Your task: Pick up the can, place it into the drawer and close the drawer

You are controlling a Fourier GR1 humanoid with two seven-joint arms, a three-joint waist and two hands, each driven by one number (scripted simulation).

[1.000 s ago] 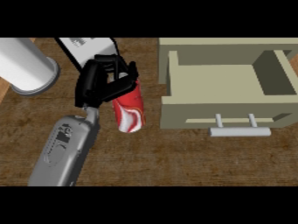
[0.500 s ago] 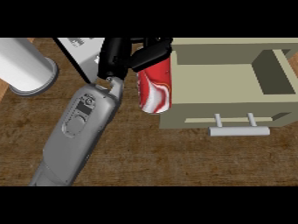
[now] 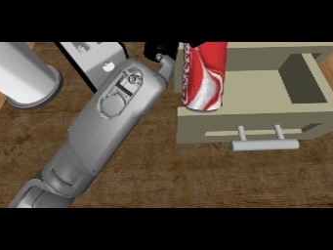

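Observation:
A red and white can hangs upright over the left wall of the open beige drawer, its base above the top of that wall. My left hand holds the can near its top. Only black bits of the hand show beside the can at the view's upper edge, the rest being cut off there. The grey forearm runs up from the lower left. The drawer is pulled out, its bar handle facing me. My right hand does not show.
A large white cylinder stands at the upper left on the wooden counter. A white flat object lies behind the forearm. The drawer has a shaded inner wall at its right.
My left hand has carried the can up and to the right, from the counter left of the drawer to above the drawer's left side. The hand has slid mostly out of view.

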